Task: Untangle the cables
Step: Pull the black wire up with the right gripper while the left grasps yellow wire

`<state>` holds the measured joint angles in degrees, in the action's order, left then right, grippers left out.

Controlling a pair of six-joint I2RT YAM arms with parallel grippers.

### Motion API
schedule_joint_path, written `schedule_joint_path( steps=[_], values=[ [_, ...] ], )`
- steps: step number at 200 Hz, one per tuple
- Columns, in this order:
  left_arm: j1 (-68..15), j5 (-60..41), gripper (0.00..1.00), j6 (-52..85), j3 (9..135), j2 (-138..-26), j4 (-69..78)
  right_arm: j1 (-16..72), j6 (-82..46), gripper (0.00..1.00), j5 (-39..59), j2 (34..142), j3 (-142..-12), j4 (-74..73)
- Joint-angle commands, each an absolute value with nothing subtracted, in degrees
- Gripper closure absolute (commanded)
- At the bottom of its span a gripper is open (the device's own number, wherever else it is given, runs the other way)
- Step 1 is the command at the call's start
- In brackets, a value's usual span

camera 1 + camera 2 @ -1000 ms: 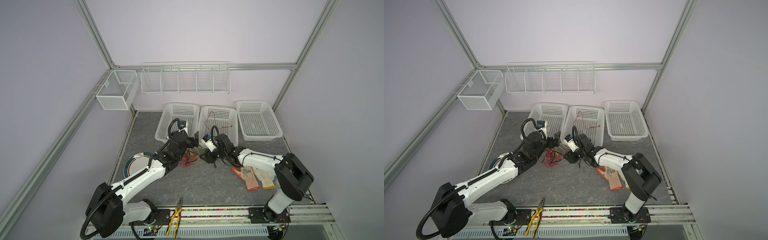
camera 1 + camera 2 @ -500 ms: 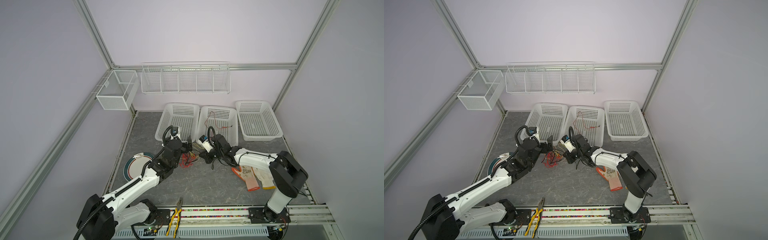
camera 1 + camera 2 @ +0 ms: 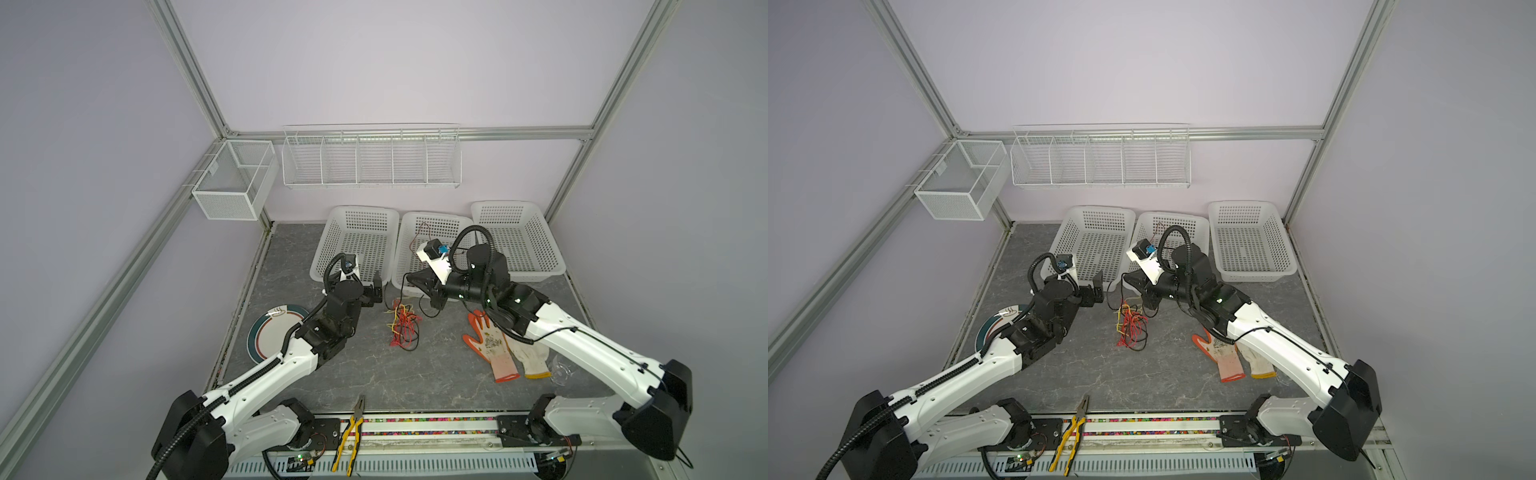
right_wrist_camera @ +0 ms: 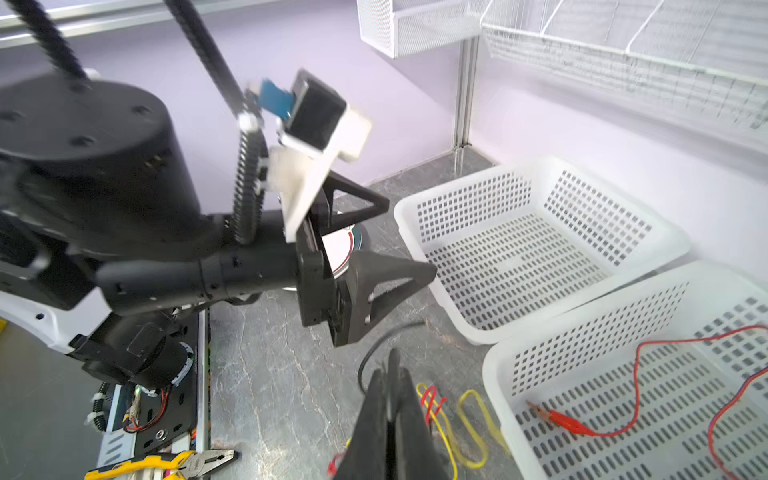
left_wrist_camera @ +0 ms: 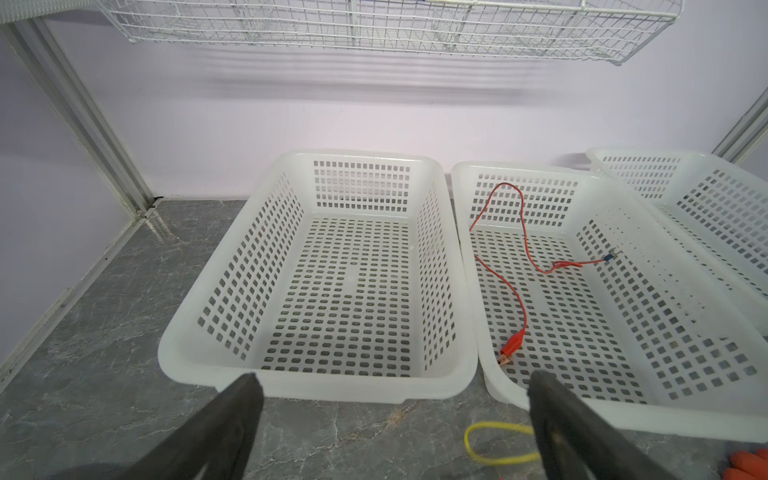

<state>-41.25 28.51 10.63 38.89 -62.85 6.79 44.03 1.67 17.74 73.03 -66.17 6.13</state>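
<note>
Nearest, yellow-handled pliers (image 3: 353,432) lie with steel jaws pointing inward, at the counter's (image 3: 374,374) front edge; the counter is grey and veined like marble. Right of centre, two knit gloves lie flat: an orange-coated glove (image 3: 492,343) and beside it a white glove (image 3: 530,353) with a yellow cuff. Over on the left sits a round plate (image 3: 270,332) with a teal-and-red rim, partly under the left arm.

Middle of the counter now: the cables (image 3: 403,328) are a string-thin knot of red, yellow and black, heaped between the two arms. Above it the right pincer (image 4: 390,365) is pressed together, pinching a black cable (image 4: 368,353) that arcs away from its tips and hangs down to the heap in both top views. The left pincer (image 5: 395,376) is spread wide, holding nothing, its matte black fingers (image 5: 232,415) aimed at the baskets, clear of the knot.

Farther back stand three white perforated plastic baskets in a row. The left basket (image 3: 357,216) shows only its slotted floor. The middle basket (image 5: 540,174) holds a loose red cable (image 5: 519,299) ending in a red alligator clip (image 5: 513,345). A yellow loop (image 5: 494,440) lies just in front of this basket. The right basket (image 3: 515,208) sits alongside. On the lilac wall there is a white wire shelf (image 3: 370,158) with dividers, and a mesh box (image 3: 232,183) hangs on the left rail.
</note>
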Motion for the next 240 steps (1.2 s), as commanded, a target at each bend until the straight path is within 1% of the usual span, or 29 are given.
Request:
schedule_joint_path(
  steps=[1, 29, 62, 79, 102, 123, 157, 186, 223, 240],
  values=[
    [-41.05, 23.39, 0.00, 8.36, 36.04, -61.93, 10.88, 44.32, 3.85, 0.93, 18.69, 71.75, -67.76, 7.08],
    [-41.09, 17.55, 0.01, 7.21, 33.48, -61.29, 13.30, 44.34, 3.25, 0.93, 16.68, 70.86, -68.67, 5.90],
    [-41.11, 7.74, 0.02, 5.76, 30.52, -59.59, 15.80, 44.43, 3.13, 0.93, 14.58, 70.86, -69.26, 5.93],
    [-41.13, 4.30, 0.02, 5.46, 28.14, -58.32, 18.53, 44.33, 2.79, 0.93, 13.26, 71.10, -69.19, 5.93],
    [-41.11, 2.36, 0.03, 5.11, 24.42, -57.02, 23.67, 44.42, 2.24, 0.93, 12.41, 71.40, -68.91, 5.59],
    [-41.09, 1.44, 0.03, 4.34, 23.23, -56.95, 24.87, 44.47, 2.02, 0.93, 12.31, 71.61, -68.99, 5.47],
    [-41.13, -2.55, 0.04, 2.96, 22.96, -59.59, 26.28, 44.43, 1.63, 0.93, 12.04, 71.72, -69.34, 5.20],
    [-41.22, -4.37, 0.05, 4.46, 22.12, -62.58, 32.23, 44.46, 1.17, 0.93, 12.21, 71.98, -69.43, 5.11],
    [-41.75, -4.93, 0.14, 4.05, 23.96, -67.01, 34.45, 44.44, 0.79, 0.93, 12.49, 71.33, -69.19, 5.02],
    [-41.92, -5.04, 0.23, 3.85, 24.71, -69.21, 35.04, 44.46, 0.75, 0.94, 11.83, 70.59, -68.91, 5.02]
  ],
)
